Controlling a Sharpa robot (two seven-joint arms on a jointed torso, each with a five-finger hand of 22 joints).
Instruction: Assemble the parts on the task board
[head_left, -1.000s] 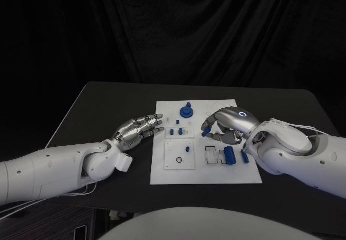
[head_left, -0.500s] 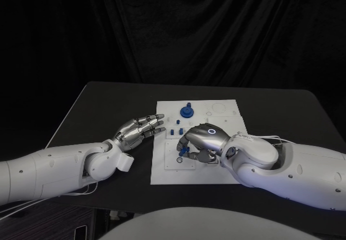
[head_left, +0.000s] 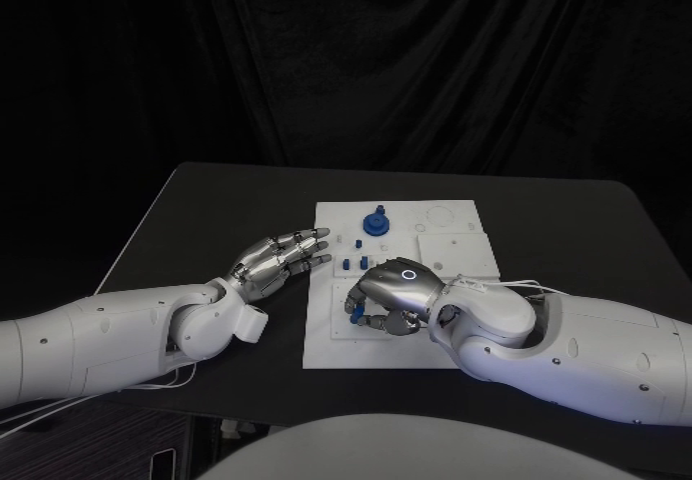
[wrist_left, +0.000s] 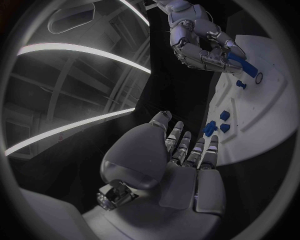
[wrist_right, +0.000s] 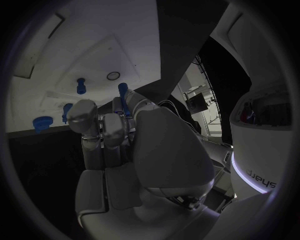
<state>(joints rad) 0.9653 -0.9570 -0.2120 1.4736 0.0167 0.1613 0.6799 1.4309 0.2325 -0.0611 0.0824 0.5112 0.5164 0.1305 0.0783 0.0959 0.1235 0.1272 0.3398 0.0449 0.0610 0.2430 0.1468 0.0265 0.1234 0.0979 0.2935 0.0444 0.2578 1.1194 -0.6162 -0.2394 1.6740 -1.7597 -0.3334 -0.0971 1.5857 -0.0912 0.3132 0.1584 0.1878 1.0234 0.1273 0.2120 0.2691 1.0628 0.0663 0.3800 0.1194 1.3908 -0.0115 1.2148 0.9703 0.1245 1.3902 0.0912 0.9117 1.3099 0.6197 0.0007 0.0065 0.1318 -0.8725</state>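
The white task board (head_left: 459, 228) lies mid-table. My right hand (head_left: 392, 290) hovers over the board's near left panel and pinches a blue peg (wrist_left: 242, 63) in its fingertips, close to a small black ring (wrist_left: 259, 77) on the board. The same peg (wrist_right: 123, 91) shows between the fingers in the right wrist view. My left hand (head_left: 281, 258) floats just off the board's left edge, fingers spread and holding nothing. A round blue part (head_left: 375, 222) stands at the board's far side, and two small blue pegs (head_left: 353, 264) stand near the left edge.
My right forearm (head_left: 562, 340) lies across the board's near right part and hides what is there. Bare black table (head_left: 202, 210) surrounds the board, with a dark curtain behind it.
My right hand has moved left and nearer, from the board's middle right to its near left panel, carrying the blue peg. The left hand has stayed put.
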